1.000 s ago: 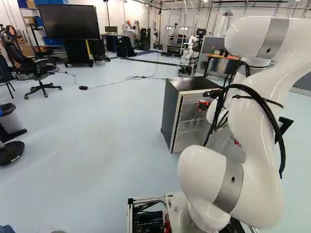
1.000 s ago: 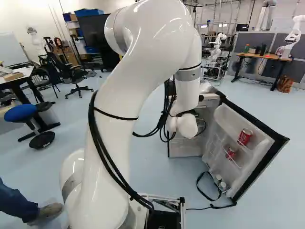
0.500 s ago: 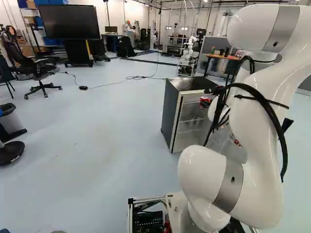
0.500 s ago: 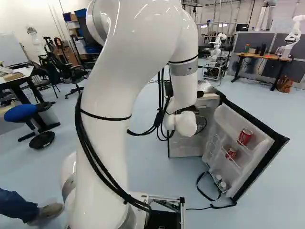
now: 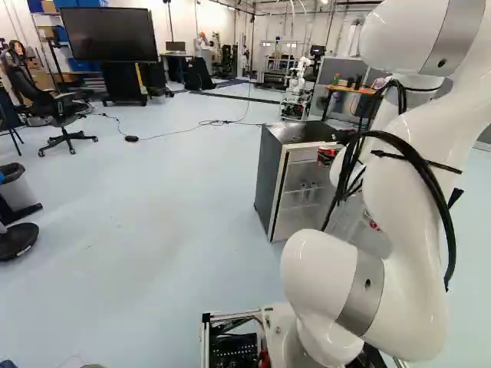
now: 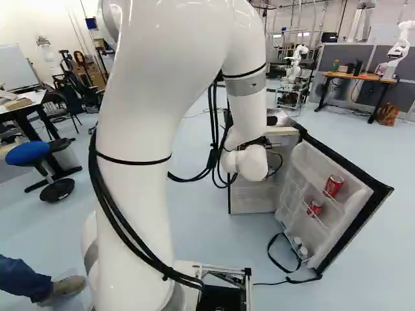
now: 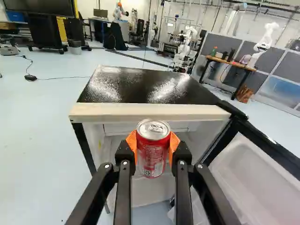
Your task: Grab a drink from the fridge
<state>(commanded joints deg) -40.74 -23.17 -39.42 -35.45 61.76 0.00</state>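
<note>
I have the end effector (image 7: 153,143) closed on a red can (image 7: 152,155), an orange pad (image 7: 174,142) pressed to either side, the can roughly upright. It sits at the mouth of the fridge (image 5: 266,180), its lid overlapping the pale front edge of the top (image 7: 147,108) in the wrist view. I judge the grasp done and the withdrawal in hand: the drink is in my grip, and what's left is getting it well away.

Next I'd draw back steadily, with the can level and the squeeze even, giving the open door (image 6: 324,162) room before any turn. A hurried swing could knock the door or the front edge.

Two more red cans, the upper (image 6: 333,186) and the lower (image 6: 314,208), stand in the door racks; I'd leave those alone.

The right base view is little help on the grip, as my own wrist (image 6: 252,162) covers it. The left base view gives me only a scrap of the can beside the arm (image 5: 406,199). From these angles I can't be certain how far the can stands out from the front edge, and it hides part of the interior behind it.
</note>
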